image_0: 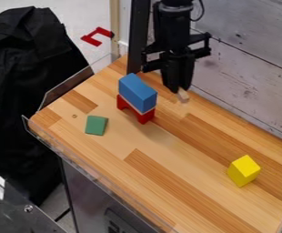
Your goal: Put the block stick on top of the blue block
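Near the top middle of the frame, the gripper pinches the stick, near the blue block on the red block.

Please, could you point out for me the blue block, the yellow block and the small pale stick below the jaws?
Blue block point(137, 89): camera view, its top face.
Yellow block point(245, 165): camera view, its upper face.
Stick point(183, 96): camera view, its visible lower end.
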`<state>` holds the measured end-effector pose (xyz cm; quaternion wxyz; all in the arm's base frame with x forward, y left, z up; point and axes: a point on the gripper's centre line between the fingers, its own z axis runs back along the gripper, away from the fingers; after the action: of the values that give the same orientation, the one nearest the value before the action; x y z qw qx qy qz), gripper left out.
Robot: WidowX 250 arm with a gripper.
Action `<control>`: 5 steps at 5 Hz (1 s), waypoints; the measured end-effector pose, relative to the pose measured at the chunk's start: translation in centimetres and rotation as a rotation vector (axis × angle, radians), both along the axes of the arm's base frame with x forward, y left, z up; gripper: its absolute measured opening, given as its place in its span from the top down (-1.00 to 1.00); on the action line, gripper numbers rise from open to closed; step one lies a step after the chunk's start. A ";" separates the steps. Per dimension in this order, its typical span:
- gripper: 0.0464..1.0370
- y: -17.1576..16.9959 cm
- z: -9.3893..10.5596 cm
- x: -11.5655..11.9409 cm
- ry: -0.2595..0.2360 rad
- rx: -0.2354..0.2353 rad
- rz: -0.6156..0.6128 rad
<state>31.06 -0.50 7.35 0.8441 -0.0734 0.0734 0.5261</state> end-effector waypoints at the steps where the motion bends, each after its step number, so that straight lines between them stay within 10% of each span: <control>1: 0.84 1.6 0.0 0.1 -0.007 0.003 0.035; 5: 0.84 6.0 -0.5 -1.0 0.021 0.067 0.147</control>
<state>30.10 5.51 6.85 0.8043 -0.0447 0.0590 0.5896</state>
